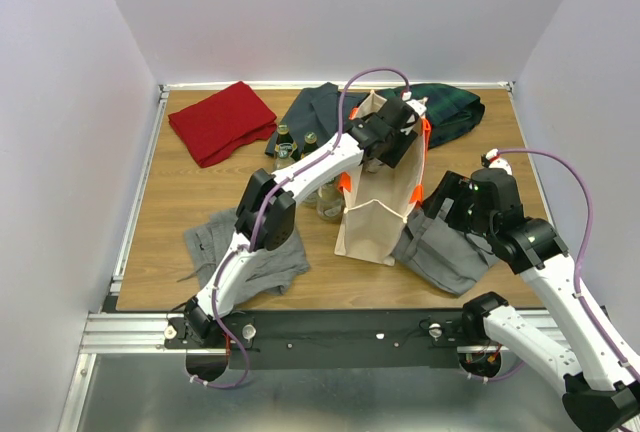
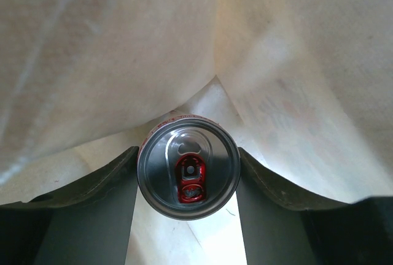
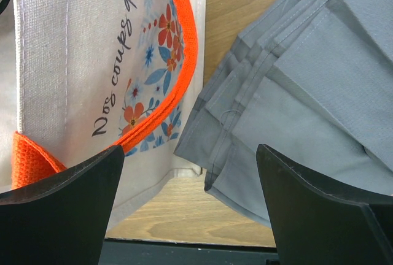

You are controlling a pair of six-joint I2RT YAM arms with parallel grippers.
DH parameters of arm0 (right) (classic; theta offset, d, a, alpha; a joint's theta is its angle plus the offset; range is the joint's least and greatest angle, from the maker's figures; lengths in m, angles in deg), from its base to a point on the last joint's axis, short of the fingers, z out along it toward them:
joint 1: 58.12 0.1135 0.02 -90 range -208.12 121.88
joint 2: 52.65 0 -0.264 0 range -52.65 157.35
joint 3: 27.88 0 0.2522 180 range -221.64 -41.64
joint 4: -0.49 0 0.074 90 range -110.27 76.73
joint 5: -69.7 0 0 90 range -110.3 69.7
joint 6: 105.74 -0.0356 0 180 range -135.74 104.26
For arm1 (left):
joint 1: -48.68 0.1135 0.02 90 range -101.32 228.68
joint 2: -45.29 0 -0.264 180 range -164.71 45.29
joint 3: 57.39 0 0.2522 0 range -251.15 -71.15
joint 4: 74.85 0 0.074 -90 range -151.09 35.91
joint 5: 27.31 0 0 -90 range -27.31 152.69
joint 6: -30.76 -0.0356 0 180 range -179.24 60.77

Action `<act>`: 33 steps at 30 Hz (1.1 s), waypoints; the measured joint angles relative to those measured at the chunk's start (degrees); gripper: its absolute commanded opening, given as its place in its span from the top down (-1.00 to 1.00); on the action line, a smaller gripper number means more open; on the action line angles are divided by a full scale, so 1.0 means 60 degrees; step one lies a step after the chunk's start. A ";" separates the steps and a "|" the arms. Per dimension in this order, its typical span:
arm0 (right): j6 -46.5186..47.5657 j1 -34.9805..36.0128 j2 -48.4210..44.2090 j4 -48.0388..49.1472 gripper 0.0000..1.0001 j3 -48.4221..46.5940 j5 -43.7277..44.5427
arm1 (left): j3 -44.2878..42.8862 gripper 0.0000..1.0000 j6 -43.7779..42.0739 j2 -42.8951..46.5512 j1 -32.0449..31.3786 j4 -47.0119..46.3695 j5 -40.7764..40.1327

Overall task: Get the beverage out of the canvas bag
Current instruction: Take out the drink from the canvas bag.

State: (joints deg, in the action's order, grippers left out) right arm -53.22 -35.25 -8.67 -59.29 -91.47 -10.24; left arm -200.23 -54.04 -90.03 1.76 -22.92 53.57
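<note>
Left gripper (image 2: 188, 154) clamped a can (image 2: 188, 176) between its fingers (image 2: 92, 185), canvas bag (image 2: 92, 44) all around. Right gripper (image 3: 190, 148) gaped open: bag left of fingers, grey cloth (image 3: 307, 93) right.

Sides of can (image 2: 188, 167) – hidden; bag (image 1: 375, 222) interior unseen fr. top cam

The beige, orange-handled canvas bag (image 1: 375, 222) stood upright. A silver beverage can (image 2: 188, 168) stood inside it, red tab up.

In canvas bag (image 2: 92, 56), can (image 2: 188, 167) within left pincer (image 2: 188, 176)
</note>
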 measured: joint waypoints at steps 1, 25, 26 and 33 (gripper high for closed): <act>0.0000 0.0000 0.0000 0.0000 -0.95 0.0000 0.0000 | 0.0062 0.64 0.0000 0.0040 0.0000 -0.0040 0.0000; 0.0000 0.0000 -0.0004 -0.0007 -0.95 0.0000 0.0007 | 0.0404 1.00 -0.0076 0.0466 -0.0022 0.0368 0.0033; 0.0000 0.0000 -0.0004 -0.0007 -0.95 0.0000 0.0007 | 0.0404 1.00 -0.0084 0.0484 -0.0033 0.0397 0.0033; 0.0000 0.0004 -0.0066 -0.0011 -0.95 0.0000 0.0106 | 0.0404 1.00 -0.0142 0.0637 -0.0080 0.0663 0.0033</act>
State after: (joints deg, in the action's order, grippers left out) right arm -53.22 -35.23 -9.06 -59.35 -91.47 -9.61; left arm -197.80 -54.90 -86.21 1.28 -18.94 53.76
